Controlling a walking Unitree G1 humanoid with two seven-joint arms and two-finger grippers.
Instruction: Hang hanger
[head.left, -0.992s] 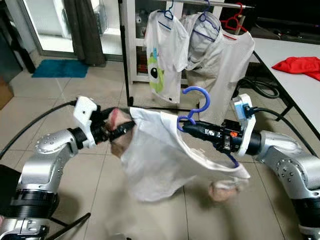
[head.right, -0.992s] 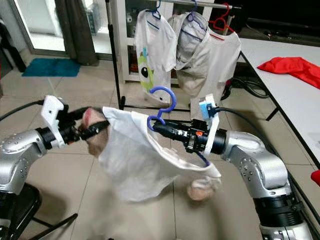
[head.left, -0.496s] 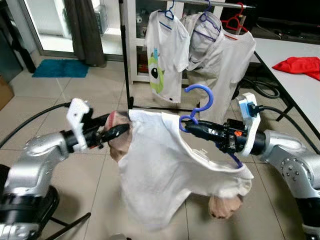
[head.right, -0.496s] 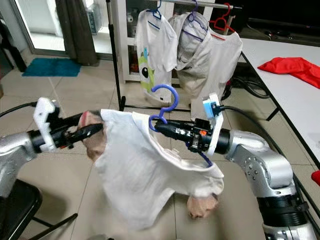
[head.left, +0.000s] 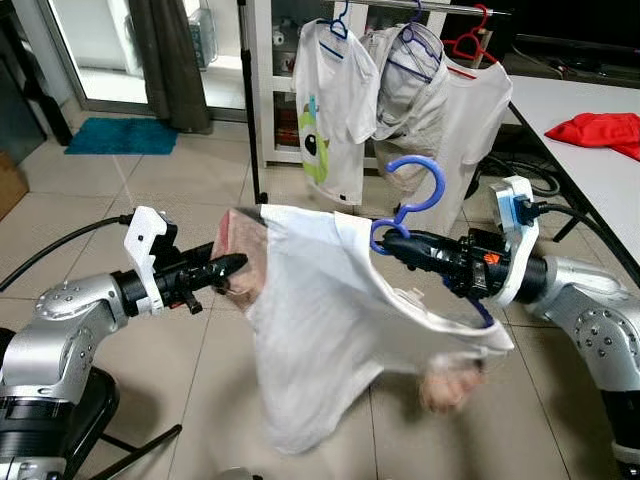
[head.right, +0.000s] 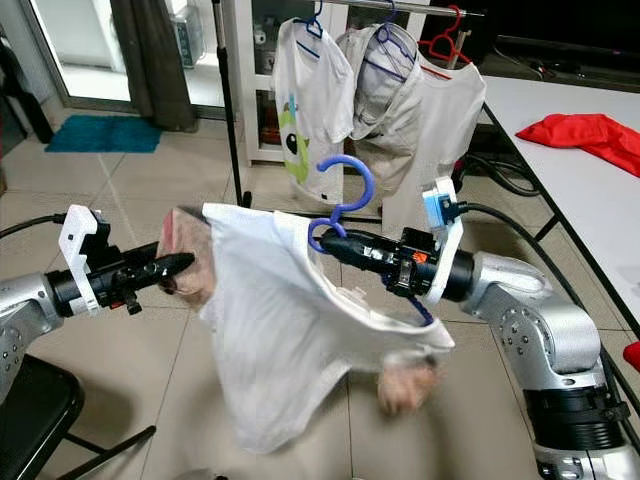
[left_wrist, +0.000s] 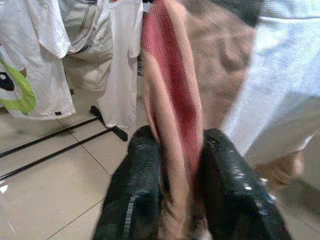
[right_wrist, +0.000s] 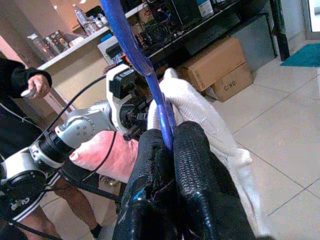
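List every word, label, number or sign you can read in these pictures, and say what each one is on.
"C/NO": printed on the lower cardboard box by the shelving, in the right wrist view.
Green cartoon print on the hanging white T-shirt: a picture, with no lettering.
Bottles on the counter: labels too small and blurred to read.

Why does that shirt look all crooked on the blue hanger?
The white shirt hangs lopsided from the tilted blue hanger. The right gripper clamps the hanger, while the left gripper pinches the pink sleeve sideways, so the shirt slumps unevenly.
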